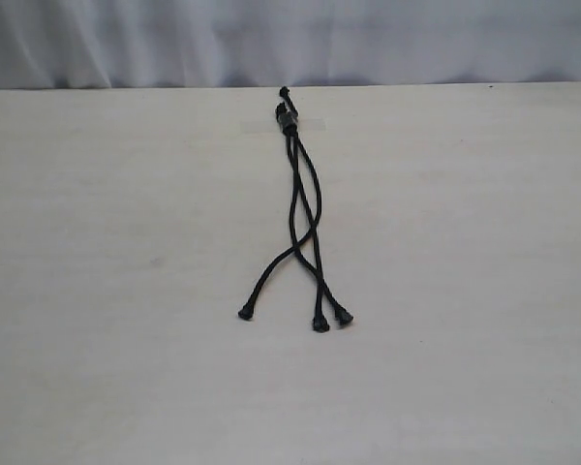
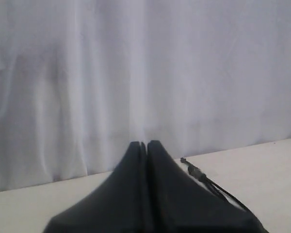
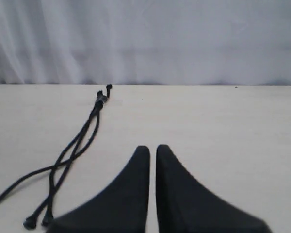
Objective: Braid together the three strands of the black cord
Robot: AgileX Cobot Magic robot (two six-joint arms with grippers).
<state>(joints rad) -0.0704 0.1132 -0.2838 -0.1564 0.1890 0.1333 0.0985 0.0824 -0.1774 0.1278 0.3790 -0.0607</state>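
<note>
The black cord (image 1: pixel 305 208) lies on the pale table, its knotted end (image 1: pixel 287 118) near the far edge with a short tail. The three strands run toward the front, cross one another loosely, and end in knobbed tips: one at the left (image 1: pixel 245 314) and two close together at the right (image 1: pixel 321 325). Neither gripper shows in the exterior view. My left gripper (image 2: pixel 144 142) is shut and empty, with the knot (image 2: pixel 196 171) lying beyond it. My right gripper (image 3: pixel 153 147) is shut on nothing; the cord (image 3: pixel 80 141) lies apart from it on the table.
A white curtain (image 1: pixel 290 39) hangs behind the table's far edge (image 1: pixel 445 85). A faint pale strip (image 1: pixel 310 124) crosses the cord at its knot. Bare tabletop (image 1: pixel 484 271) surrounds the cord.
</note>
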